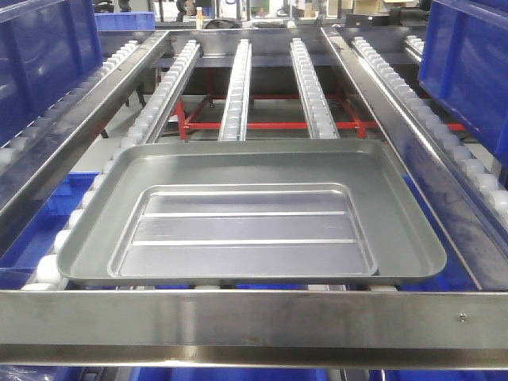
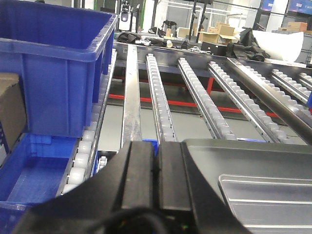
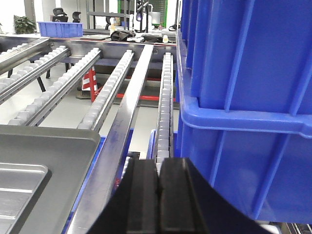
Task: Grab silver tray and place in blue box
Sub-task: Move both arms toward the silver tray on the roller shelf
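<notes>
Currently the wide shallow silver metal tray lies flat on the white roller rails — just right of the left gripper, left of the right gripper, and held by neither. Both grippers have their black fingers pressed together on nothing. A large blue ribbed plastic crate stands close on the right gripper's right side — a second blue crate stands left of the left gripper.

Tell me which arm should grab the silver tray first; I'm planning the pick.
Probably left: its shut jaws sit beside the silver tray; a steel rail separates the right jaws from it.
</notes>
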`<action>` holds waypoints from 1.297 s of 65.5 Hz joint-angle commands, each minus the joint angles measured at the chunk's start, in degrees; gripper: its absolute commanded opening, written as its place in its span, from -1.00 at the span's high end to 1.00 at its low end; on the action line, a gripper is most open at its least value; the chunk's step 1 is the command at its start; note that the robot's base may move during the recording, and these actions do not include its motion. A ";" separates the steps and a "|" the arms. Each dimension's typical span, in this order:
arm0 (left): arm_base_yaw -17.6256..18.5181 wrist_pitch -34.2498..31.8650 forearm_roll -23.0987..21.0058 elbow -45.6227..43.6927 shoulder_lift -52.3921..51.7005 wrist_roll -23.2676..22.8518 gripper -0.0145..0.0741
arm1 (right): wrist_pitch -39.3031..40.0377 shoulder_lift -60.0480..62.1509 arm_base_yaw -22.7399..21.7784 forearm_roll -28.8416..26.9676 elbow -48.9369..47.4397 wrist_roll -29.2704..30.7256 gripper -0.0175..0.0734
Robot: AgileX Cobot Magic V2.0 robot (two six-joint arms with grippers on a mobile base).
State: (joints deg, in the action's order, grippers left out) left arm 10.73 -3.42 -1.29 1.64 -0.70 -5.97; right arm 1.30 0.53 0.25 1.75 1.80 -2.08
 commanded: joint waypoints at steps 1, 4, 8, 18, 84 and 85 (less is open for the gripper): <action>0.38 -4.65 -0.33 -0.14 -0.94 0.03 0.89 | 5.13 1.22 -0.21 0.10 0.13 0.61 0.51; 0.38 -4.65 -0.33 -0.14 -0.94 0.03 0.89 | 5.13 1.22 -0.21 0.10 0.13 0.61 0.51; 0.38 -4.65 -0.33 -0.14 -0.94 0.03 0.89 | 5.13 1.22 -0.21 0.10 0.13 0.61 0.51; 0.38 -4.65 -0.33 -0.14 -0.94 0.03 0.89 | 5.13 1.22 -0.21 0.10 0.13 0.61 0.51; 1.59 30.66 -2.49 -28.70 39.72 -1.94 0.89 | -31.73 -43.19 -0.04 -0.26 -30.64 -2.35 0.51; 1.59 30.76 -3.23 -29.31 40.88 -1.94 0.89 | -32.24 -44.32 -0.04 -0.26 -31.69 -2.35 0.51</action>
State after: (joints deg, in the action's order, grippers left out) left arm 11.91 29.46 -2.94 -23.28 34.05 -7.71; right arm -29.60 -36.69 0.25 1.56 -23.68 -4.39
